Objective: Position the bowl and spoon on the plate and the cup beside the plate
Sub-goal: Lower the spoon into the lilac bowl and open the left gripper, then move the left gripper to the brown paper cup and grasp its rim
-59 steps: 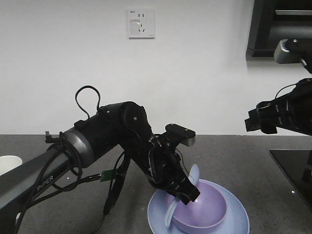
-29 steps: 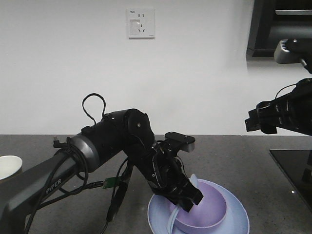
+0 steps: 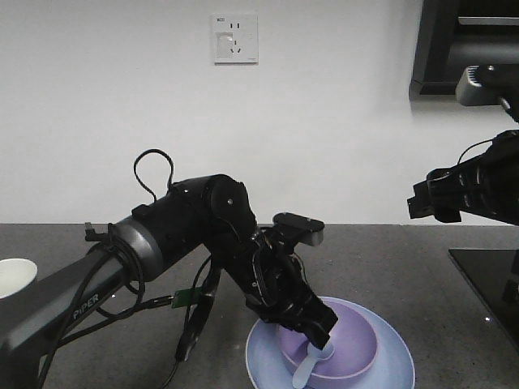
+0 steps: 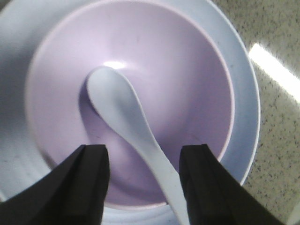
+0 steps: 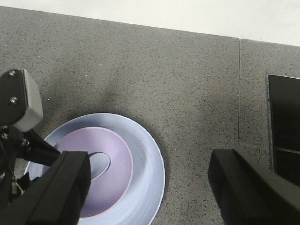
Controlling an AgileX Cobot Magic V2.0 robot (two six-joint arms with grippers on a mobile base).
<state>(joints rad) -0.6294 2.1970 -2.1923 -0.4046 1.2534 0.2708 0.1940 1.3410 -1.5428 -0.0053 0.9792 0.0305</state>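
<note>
My left gripper (image 4: 144, 152) hangs over the bowl (image 4: 187, 70), its fingers (image 4: 91, 183) spread apart and clamped on nothing. The spoon (image 4: 119, 103) lies in the bowl. In my left wrist view its scoop rests on the bottom toward 11 o'clock, and its handle runs out over the rim toward 5 o'clock, passing between my fingers with a gap only on the left side. The bowl sits in the middle of the plate (image 4: 244, 108), which rests on the speckled grey table (image 4: 281, 28).

In the front view the cup (image 3: 12, 275) stands well apart at 9 o'clock, at the frame's edge beside my left arm (image 3: 162, 235), whose cables (image 3: 188, 328) trail down to the table. My wrist hides the bowl's left side there.

My right gripper (image 5: 150, 161) is held high, its fingers wide apart and empty. A black panel (image 5: 283, 126) lies at 3 o'clock in its view.
</note>
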